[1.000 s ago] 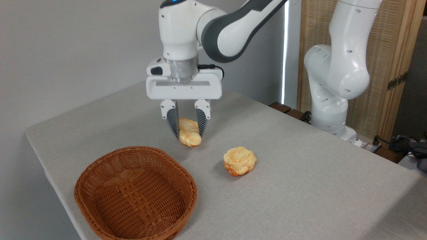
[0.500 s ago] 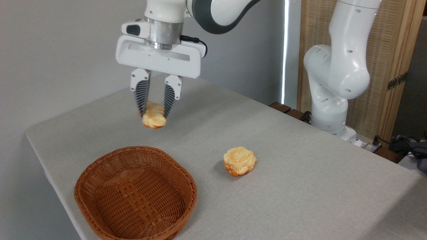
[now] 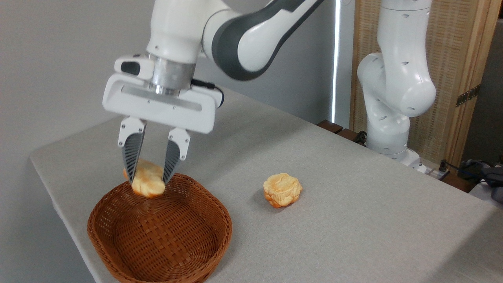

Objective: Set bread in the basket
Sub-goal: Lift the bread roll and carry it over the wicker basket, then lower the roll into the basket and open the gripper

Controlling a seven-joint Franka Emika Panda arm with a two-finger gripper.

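The white two-finger gripper [image 3: 148, 179] of the white and grey robot arm [image 3: 243, 39] points downward over the far left part of the oval brown woven wicker basket [image 3: 159, 232]. Its two ribbed dark fingers [image 3: 132, 157] are drawn in to a narrow gap and pinch the elongated golden-yellow ridged bread roll [image 3: 146, 183] between them, one finger on each side of it. The roll is held clear of the table, with its near end showing below the fingertips and its far end hidden behind the left finger. It hangs just above the basket's far rim, over the inside of the basket; whether it touches the weave cannot be told, though it appears to be apart from the basket floor.

The basket sits on the near left part of the grey cloth-covered table [image 3: 353, 220], close to the table's left edge, with its near edge cut off by the bottom of the picture. Its woven floor and low walls are bare, with nothing lying on them.

To the right of the basket, well apart from it and near the middle of the table, a round lumpy orange-golden bun [image 3: 282, 190] rests on the cloth by itself. A second, white robot arm stands at the far right edge of the table, in front of a wooden-framed woven screen [image 3: 459, 59].
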